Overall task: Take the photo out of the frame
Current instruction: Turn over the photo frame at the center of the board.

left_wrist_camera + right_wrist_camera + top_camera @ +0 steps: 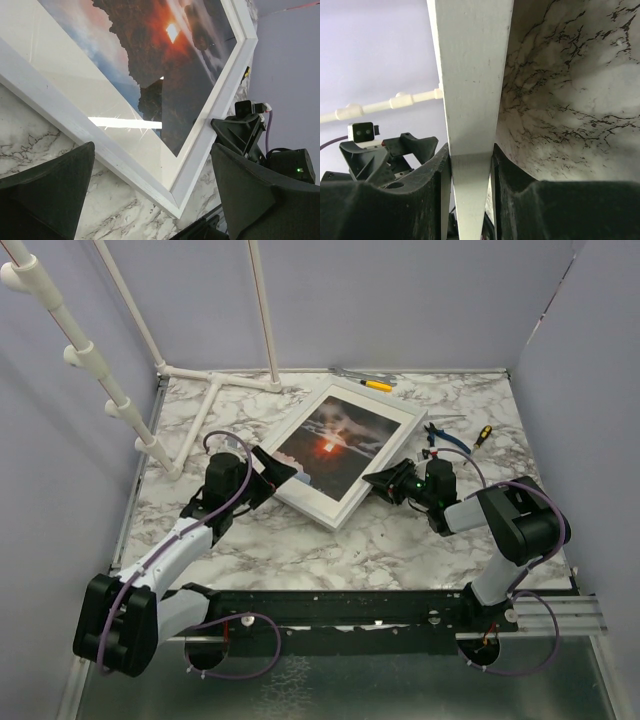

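Two hands flanked the frame (378, 403), which lay face up and turned cornerwise on the middle of the marble desk (260, 545). The photo (330, 445) sat inside it behind the white mat, its orange sunset glow and dark landscape plain to see from above.

The right hand (378, 480) was clenched on the frame's near-right edge. In the right wrist view the white moulding (470, 75) ran straight down between the two black fingers of that hand (470, 160), both pressed against it (whether that edge was raised off the desk (560, 100) could not be told).

The left hand (275, 472) was released, its fingers spread wide at the frame's near-left edge close to the left corner. Its own camera showed the frame (60, 107) and the photo (165, 60) between the parted fingertips of the hand (152, 150), with neither finger touching the moulding, and the right hand (245, 130) against the adjoining edge.

Blue-handled pliers (443, 435) lay just right of the frame, a small yellow-and-black screwdriver (482, 435) beyond them. A yellow-handled screwdriver (375, 385) lay at the far edge, and a white pipe rack (215, 380) stood at the far left.
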Motion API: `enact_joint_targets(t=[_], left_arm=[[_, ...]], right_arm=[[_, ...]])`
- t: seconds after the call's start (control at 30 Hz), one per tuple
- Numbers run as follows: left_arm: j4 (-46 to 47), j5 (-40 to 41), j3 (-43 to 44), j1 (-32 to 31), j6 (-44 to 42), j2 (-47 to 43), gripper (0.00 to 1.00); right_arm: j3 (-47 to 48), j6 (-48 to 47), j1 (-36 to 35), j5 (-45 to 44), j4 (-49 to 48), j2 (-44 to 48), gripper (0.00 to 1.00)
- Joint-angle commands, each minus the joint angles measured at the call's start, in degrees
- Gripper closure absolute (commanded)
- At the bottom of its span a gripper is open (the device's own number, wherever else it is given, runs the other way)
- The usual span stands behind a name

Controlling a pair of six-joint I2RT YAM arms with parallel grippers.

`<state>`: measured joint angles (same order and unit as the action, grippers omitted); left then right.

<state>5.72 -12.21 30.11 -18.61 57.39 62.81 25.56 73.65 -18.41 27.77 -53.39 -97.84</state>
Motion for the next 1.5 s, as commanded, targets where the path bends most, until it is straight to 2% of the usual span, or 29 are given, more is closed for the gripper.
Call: enact_joint_targets(t=[0.0,0.2,0.43,0.53,0.7,0.87,1.1,1.23,1.47], left_arm=[[-4.3,0.6,2.7,-0.1,-3.3,-2.2,0.01],[-4.1,-5.9,6.1,-0.1,-6.0,-5.3,0.01],[-3.6,-10.9,12.8,-0.6,-0.6,-11.0,0.01],[-3.0,-12.1,16.1,-0.9,1.9,-13.1,0.01],[-2.3,-11.7,19.2,-1.1,6.0,-17.3,0.01],[-2.3,-7.7,20.9,-1.1,8.0,-22.2,0.01],[-3.9,-4.9,20.1,-1.1,5.5,-24.7,0.01],[-12.4,-0.7,22.3,-1.1,-2.0,-24.7,0.01],[-14.4,-5.8,19.4,-1.1,-5.5,-19.9,0.01]], right_arm=[[2.0,-1.0,0.0,1.4,-3.9,-0.4,0.68],[2.3,-1.4,0.0,1.5,-3.3,-0.2,0.68],[2.7,-3.5,0.0,0.3,-0.4,1.4,0.68],[3.1,-5.2,-0.1,-0.6,2.0,2.9,0.72],[3.4,-5.8,0.0,-1.0,3.7,4.2,0.72],[3.3,-6.5,0.0,-1.3,4.7,5.3,0.72],[3.4,-6.8,0.0,-0.5,4.2,4.2,0.72],[3.3,-6.6,0.0,-0.5,3.6,3.7,0.72],[3.5,-6.5,0.0,-0.8,3.5,3.5,0.72]])
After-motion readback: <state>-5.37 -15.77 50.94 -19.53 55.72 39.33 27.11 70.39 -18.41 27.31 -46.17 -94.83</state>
